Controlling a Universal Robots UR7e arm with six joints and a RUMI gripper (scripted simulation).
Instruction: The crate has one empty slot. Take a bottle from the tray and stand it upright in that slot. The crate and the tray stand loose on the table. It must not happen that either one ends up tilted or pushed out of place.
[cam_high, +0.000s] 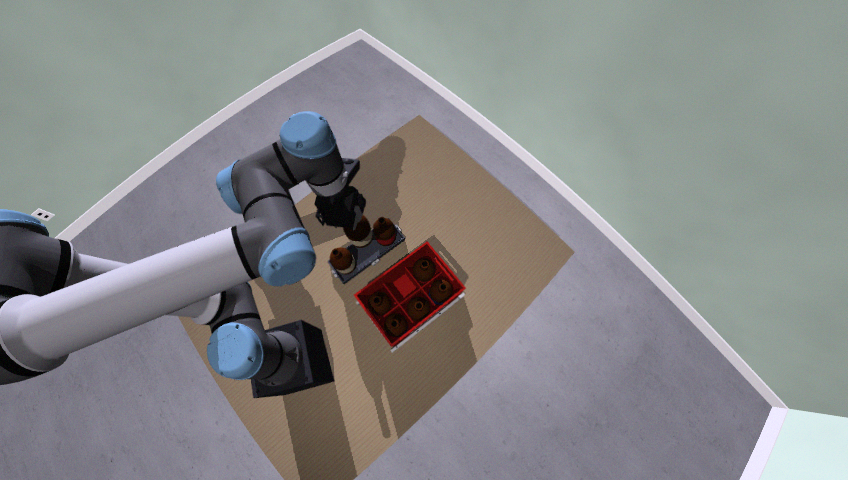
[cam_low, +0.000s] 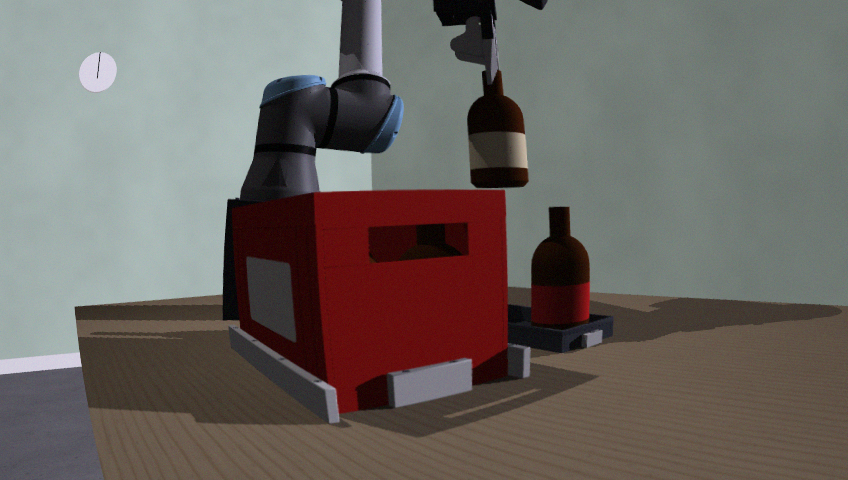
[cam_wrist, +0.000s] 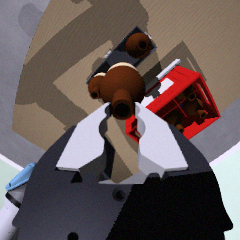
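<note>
My gripper (cam_high: 352, 218) (cam_low: 491, 72) (cam_wrist: 122, 103) is shut on the neck of a brown bottle with a cream label (cam_high: 359, 230) (cam_low: 497, 142) (cam_wrist: 122, 86). The bottle hangs upright in the air above the dark tray (cam_high: 371, 256) (cam_low: 595, 325), its base about level with the crate's top edge. The red crate (cam_high: 453, 274) (cam_low: 410, 297) (cam_wrist: 167, 100) stands beside the tray. It holds several brown bottles and has one empty slot (cam_high: 404, 285). Two bottles stand on the tray: one with a red label (cam_high: 385, 229) (cam_low: 559, 273) (cam_wrist: 138, 45) and one with a cream label (cam_high: 341, 256) (cam_wrist: 95, 90).
The robot base (cam_high: 291, 359) stands on the wooden table near the crate's left end. Grey stop blocks (cam_low: 428, 380) lie against the crate's foot. The arm's elbow (cam_low: 333, 113) rises behind the crate.
</note>
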